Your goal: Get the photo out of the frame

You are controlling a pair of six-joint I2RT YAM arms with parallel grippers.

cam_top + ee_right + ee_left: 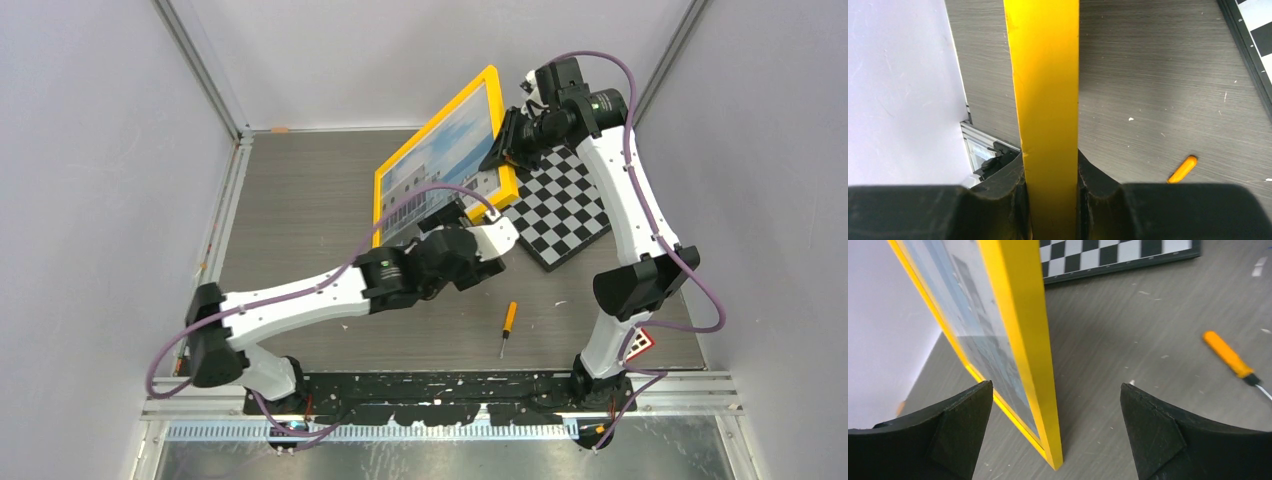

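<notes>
- One yellow frame (432,122) stands on edge toward the back of the counter (300,200), leaning rather than upright, with its picture face turned up and toward the left wall.
- Inside it sits the photo (445,160), a pale many-windowed building under blue sky and cloud, with the yellow border around it on every side that shows.
- From the left wrist view, the frame's low corner looks to rest on the counter, and the yellow edge rises steeply from there.
- Up at the frame's far right edge, the right pincer (1050,170) is pinching the yellow border. Its black fingers (1013,185) press flat against both faces of the edge with no gap showing.
- Well above the counter, the left pincer (1055,390) is spread wide on either side of the frame's near edge. The yellow edge stands between the two fingers (963,425), closer to the left one, and I see neither finger touching it.
- Just to the right of the frame, a black-and-white checkerboard (565,205) lies flat on the counter, and its near corner is well away from the frame's low corner.
- Nearer the arm bases, an orange-handled screwdriver (508,322) lies on the counter, well apart from the frame.
</notes>
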